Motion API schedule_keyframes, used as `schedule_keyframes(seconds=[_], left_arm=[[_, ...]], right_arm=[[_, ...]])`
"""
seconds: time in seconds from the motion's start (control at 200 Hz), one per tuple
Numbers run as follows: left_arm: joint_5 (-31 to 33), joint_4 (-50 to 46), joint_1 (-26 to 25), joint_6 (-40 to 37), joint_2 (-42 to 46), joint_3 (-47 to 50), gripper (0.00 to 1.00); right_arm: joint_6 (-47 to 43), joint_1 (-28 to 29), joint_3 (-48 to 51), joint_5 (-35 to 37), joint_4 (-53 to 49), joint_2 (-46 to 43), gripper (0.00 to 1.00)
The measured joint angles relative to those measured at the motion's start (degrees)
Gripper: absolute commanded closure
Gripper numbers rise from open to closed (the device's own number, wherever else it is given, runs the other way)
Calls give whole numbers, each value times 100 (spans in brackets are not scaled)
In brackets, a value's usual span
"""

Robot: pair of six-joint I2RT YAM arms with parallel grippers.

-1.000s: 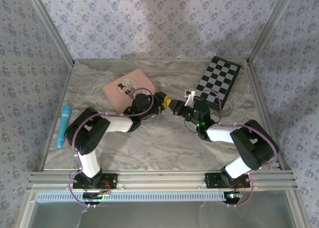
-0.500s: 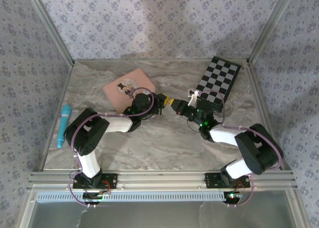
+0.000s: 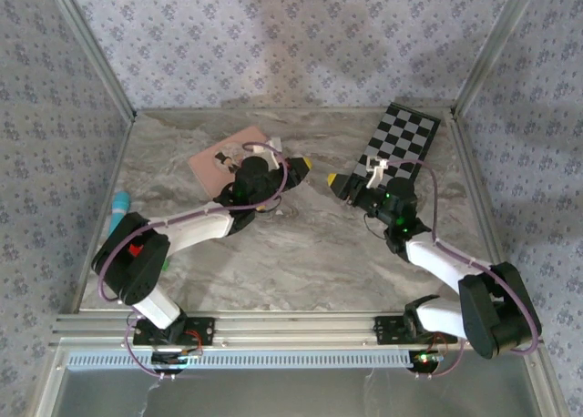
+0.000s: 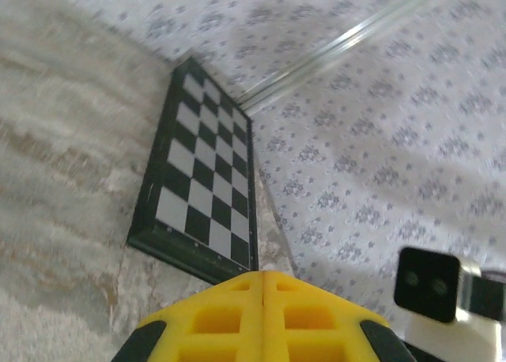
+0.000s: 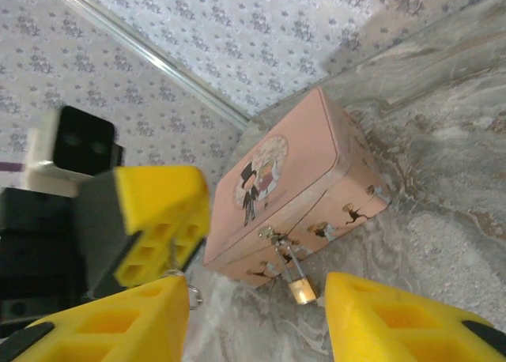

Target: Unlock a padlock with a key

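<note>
The tiny brass padlock [image 5: 301, 290] hangs by its thin shackle from the clasp of the pink picture-lidded box [image 5: 292, 180] and rests on the table in front of it. My left gripper [image 5: 162, 220] hovers higher than the padlock with its yellow fingers [image 4: 263, 314] pressed together. A thin metal piece and a key ring [image 5: 192, 296] dangle from them, and the key blade is hidden. My right gripper [image 5: 253, 326] is open, its fingers spread on either side of the padlock but well short of it. From above, the left gripper [image 3: 299, 165] and right gripper [image 3: 333, 180] face each other.
A black-and-white chessboard [image 3: 401, 148] lies at the back right, close behind the right arm. A blue cylinder [image 3: 118, 206] lies by the left wall. The left arm covers part of the pink box [image 3: 214, 162]. Patterned walls and metal posts enclose the marble table [image 3: 301, 253].
The two grippers, which met at the table's middle, have drawn apart. The left one rose and turned above the box's edge. The right one pulled back to the right.
</note>
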State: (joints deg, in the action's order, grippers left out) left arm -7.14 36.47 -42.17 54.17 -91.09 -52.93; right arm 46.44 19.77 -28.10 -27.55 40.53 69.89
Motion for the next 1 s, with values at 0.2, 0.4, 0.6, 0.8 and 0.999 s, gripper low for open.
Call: schedule_keyframes(seconds=[0.2, 0.4, 0.6, 0.8, 0.999], left_arm=[[-400, 210, -22, -1027, 31, 24, 100], [-737, 660, -22, -1143, 28, 90, 100], [-874, 1067, -20, -903, 22, 188, 100], [-870, 1320, -2, -715, -11, 214, 100], [-852, 1401, 4, -649, -11, 240, 100]], right_arm=[[184, -13, -72, -859, 400, 293, 64], [426, 118, -142, -1244, 1016, 693, 61], [614, 282, -146, -1342, 1456, 938, 61], [715, 332, -205, -1353, 1679, 1012, 63], [772, 264, -216, -1364, 1740, 1012, 62]])
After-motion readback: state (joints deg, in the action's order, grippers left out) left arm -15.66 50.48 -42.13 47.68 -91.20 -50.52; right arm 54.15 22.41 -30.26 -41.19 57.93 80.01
